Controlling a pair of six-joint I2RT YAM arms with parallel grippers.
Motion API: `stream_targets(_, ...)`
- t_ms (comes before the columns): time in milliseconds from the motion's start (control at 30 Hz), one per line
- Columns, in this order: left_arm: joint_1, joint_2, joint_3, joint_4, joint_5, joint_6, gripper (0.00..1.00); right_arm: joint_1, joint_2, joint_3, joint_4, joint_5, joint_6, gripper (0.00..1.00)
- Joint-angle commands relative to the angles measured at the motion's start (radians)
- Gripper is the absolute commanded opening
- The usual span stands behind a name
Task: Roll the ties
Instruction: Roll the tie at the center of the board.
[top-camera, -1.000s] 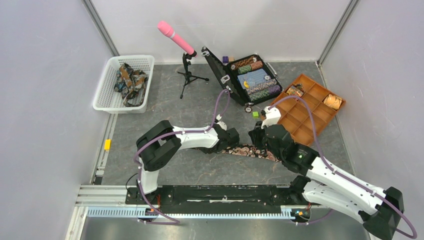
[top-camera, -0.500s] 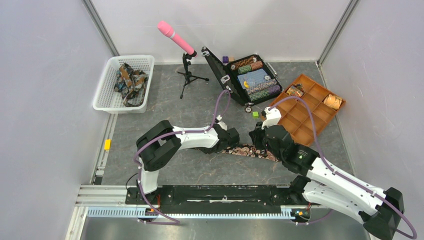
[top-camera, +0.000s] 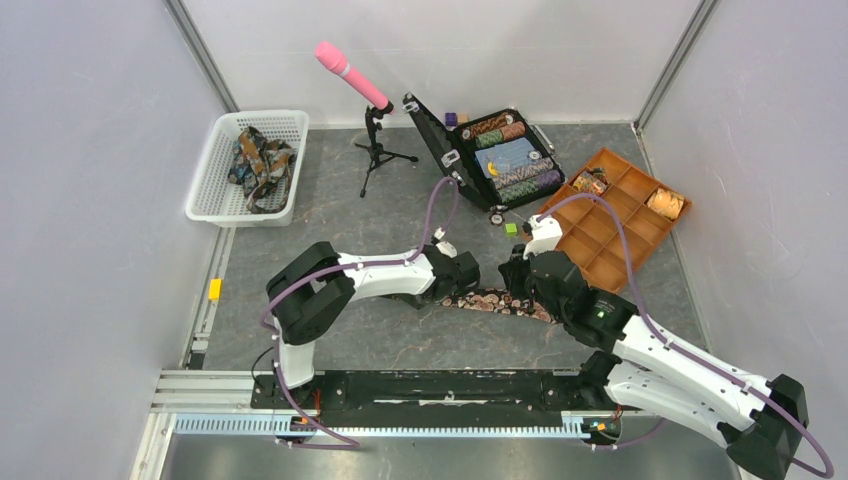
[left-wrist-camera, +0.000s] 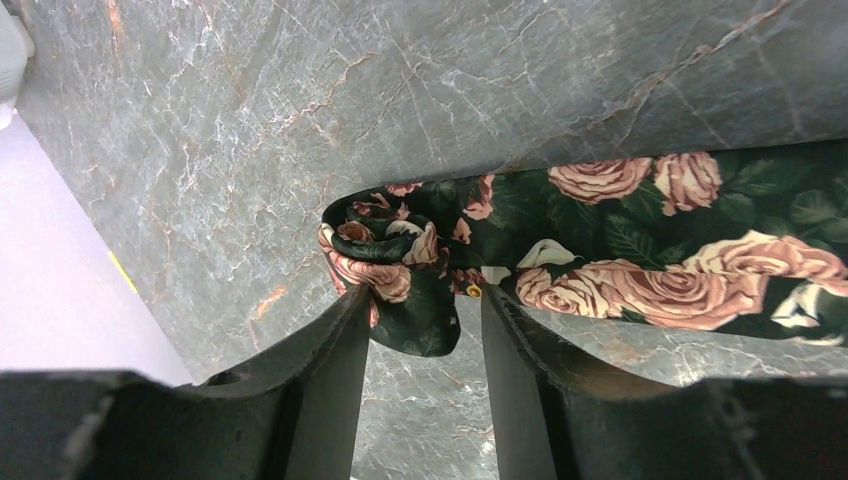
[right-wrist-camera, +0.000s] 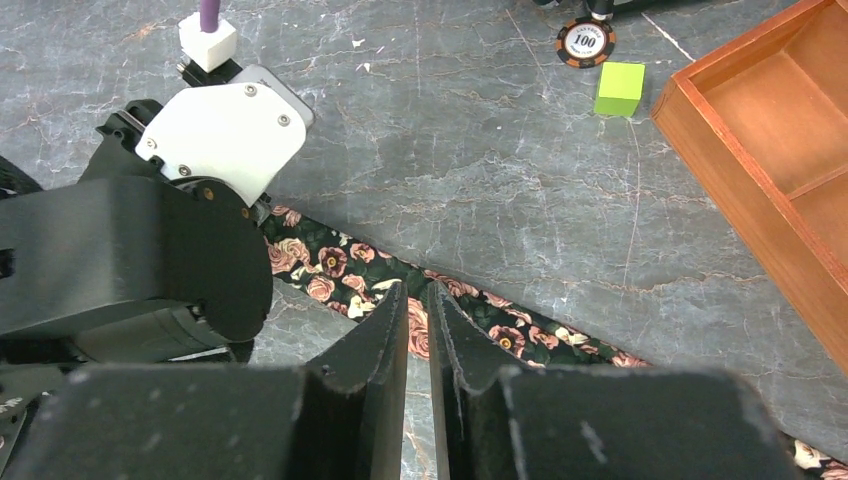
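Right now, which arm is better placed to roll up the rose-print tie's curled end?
Left. The left gripper sits at the tie's curled end, fingers open either side of the small coil. The right gripper is farther along the flat strip, fingers nearly together, better suited to steadying it.

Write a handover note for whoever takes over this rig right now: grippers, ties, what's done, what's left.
Left gripper: open, jaws either side of the small coil begun at the rose tie's end.
Right gripper: jaws nearly together at the tie's middle; grip unclear.
Ties: rose tie flat on the table between the arms; loose ties in the basket; what look like two rolled ties in the tray.
Done: two rolled, a third barely started.
Left: finish this roll, then the basket's ties.
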Motion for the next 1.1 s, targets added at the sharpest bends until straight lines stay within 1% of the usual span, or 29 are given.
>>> stream_targets(0,-0.006,-0.055,0.038,0.026,0.023,0.023,0.52,-0.004,-0.017,0.027,0.018,0.030,0.005,0.18)
stream_targets(233,-0.007,-0.062,0.044,0.026,0.030,0.026,0.52,-0.003,-0.026,0.033,0.014,0.038,0.001,0.19)
stream_targets(400,-0.006,-0.106,0.045,0.020,0.039,0.021,0.53,-0.005,-0.032,0.038,-0.001,0.063,-0.009,0.19)
stream_targets(500,-0.005,-0.176,0.037,0.033,0.071,0.012,0.55,-0.006,-0.047,0.051,-0.013,0.095,-0.022,0.19)
stream_targets(600,-0.006,-0.265,0.017,0.074,0.133,0.007,0.55,-0.009,-0.051,0.070,-0.029,0.127,-0.044,0.23)
stream_targets(667,-0.006,-0.333,0.005,0.089,0.141,-0.004,0.58,-0.011,-0.038,0.089,-0.046,0.138,-0.063,0.25)
stream_targets(767,0.008,-0.452,-0.006,0.109,0.134,-0.012,0.61,-0.015,-0.012,0.109,-0.041,0.115,-0.117,0.27)
stream_targets(900,0.085,-0.608,-0.019,0.153,0.211,-0.005,0.63,-0.014,0.036,0.129,0.003,0.044,-0.197,0.30)
stream_targets(967,0.158,-0.699,-0.040,0.184,0.287,-0.009,0.63,-0.014,0.062,0.129,0.042,-0.025,-0.242,0.34)
stream_targets(1067,0.326,-0.796,-0.083,0.228,0.450,-0.014,0.63,-0.014,0.123,0.136,0.096,-0.111,-0.279,0.39)
